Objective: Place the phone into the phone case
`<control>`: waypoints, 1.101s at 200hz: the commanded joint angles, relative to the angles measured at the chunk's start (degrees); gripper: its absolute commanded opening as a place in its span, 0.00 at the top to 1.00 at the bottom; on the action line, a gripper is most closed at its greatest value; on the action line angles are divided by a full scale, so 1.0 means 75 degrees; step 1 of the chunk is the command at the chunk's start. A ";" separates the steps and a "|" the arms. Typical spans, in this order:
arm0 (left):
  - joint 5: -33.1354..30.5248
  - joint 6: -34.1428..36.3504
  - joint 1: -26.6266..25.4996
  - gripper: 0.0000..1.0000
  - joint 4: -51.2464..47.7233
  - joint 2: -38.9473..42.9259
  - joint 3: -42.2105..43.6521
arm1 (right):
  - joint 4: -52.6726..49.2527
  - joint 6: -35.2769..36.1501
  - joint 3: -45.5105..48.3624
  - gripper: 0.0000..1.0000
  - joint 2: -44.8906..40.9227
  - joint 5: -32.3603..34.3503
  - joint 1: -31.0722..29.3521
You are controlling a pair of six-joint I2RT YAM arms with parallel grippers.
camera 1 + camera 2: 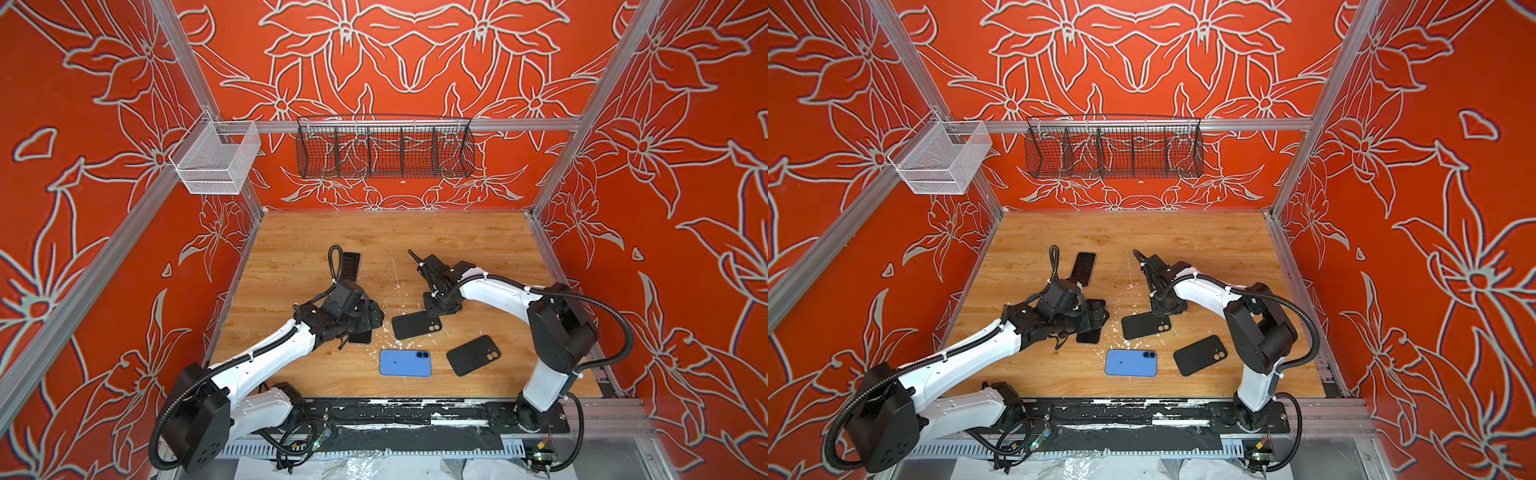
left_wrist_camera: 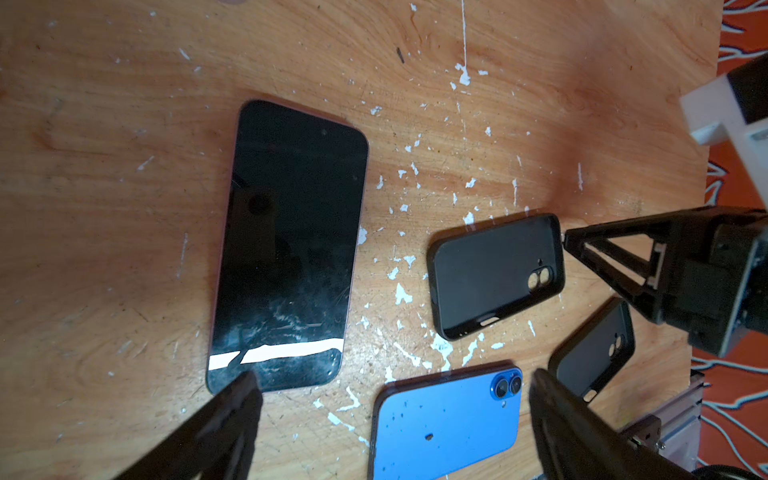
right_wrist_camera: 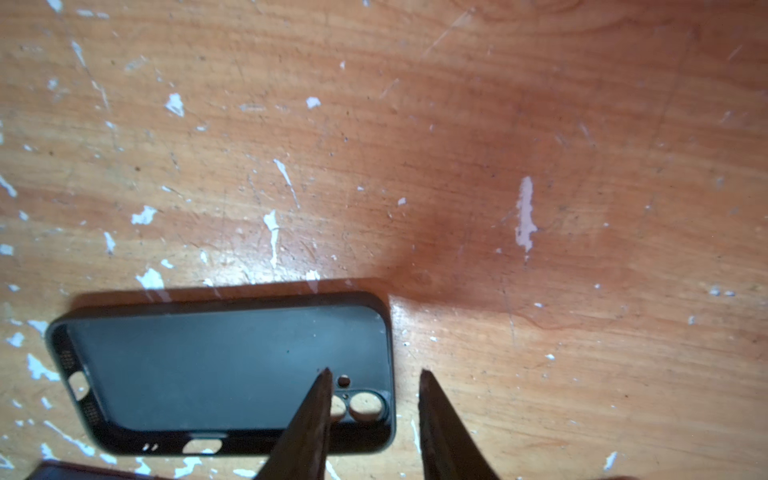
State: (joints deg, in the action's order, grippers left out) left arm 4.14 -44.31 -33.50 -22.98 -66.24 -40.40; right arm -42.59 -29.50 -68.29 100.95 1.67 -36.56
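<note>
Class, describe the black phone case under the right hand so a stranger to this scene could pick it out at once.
On the wooden table, find the blue phone near the front edge. Two empty black cases lie by it; the wanted case is the one just behind it, below the right hand, whereas the other case sits slanted to the phone's right.

Blue phone (image 1: 405, 363) face-down on wooden table (image 1: 415, 237), black case (image 1: 413, 325) just behind, second black case (image 1: 473, 355) beside it.

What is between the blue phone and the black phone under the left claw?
Nothing but bare table with white flecks; the left wrist view shows it.
</note>
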 commanded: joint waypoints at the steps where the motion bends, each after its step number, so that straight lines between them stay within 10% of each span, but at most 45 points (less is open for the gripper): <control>1: -0.0001 0.0066 -0.0024 0.02 0.0041 -0.0012 -0.0193 | -0.0141 0.0124 0.0285 0.63 -0.0095 0.0134 0.0092; 220: -0.0283 -0.0033 -0.0022 0.02 -0.0138 0.0294 -0.0250 | 0.0792 -0.0415 0.0317 1.00 0.0451 -0.0586 0.0926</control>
State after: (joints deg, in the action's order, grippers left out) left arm 3.38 -44.36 -33.50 -23.11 -65.10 -40.73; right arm -36.62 -31.64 -65.39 103.42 -3.03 -30.39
